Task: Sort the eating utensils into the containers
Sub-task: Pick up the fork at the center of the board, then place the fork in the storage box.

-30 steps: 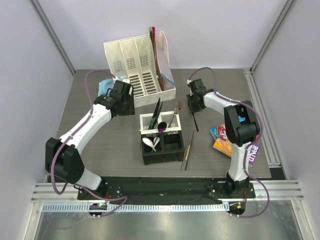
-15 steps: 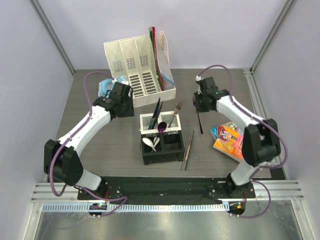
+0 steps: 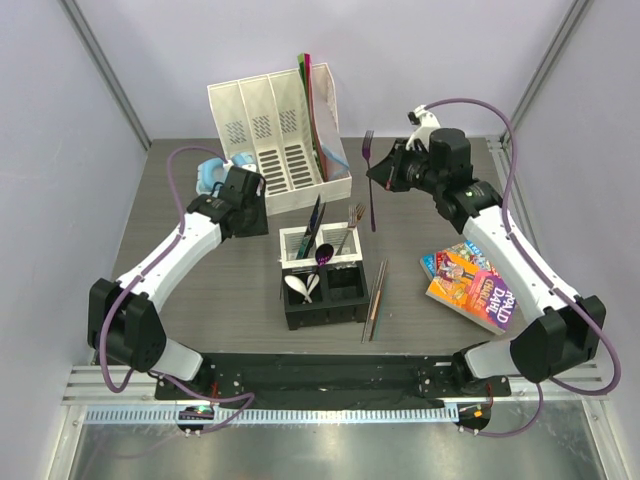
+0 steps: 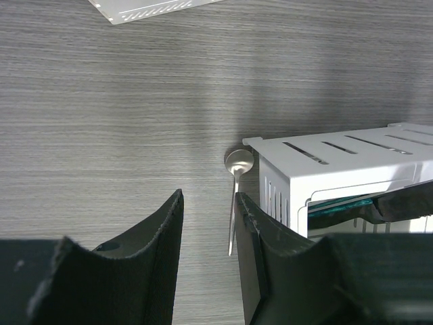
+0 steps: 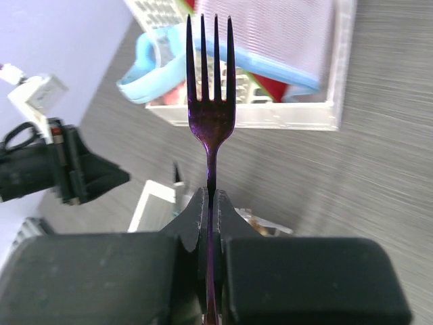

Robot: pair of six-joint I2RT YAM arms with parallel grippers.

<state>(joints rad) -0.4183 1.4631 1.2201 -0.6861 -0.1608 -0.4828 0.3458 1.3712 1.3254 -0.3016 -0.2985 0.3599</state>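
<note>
Right pincer (image 5: 208, 203) clamps the purple fork (image 5: 210, 118) — left pincer (image 4: 208, 198) parted

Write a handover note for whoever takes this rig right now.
Right gripper: shut on the purple fork, raised off the table, tines up.
Left gripper: open, over a small metal spoon lying on the table beside the caddy's white corner.
Done: white soup spoons, purple spoon and metal fork sit in cells.
Left: drop the purple fork in, pick up the metal spoon, then the chopsticks lying right of the caddy.
</note>
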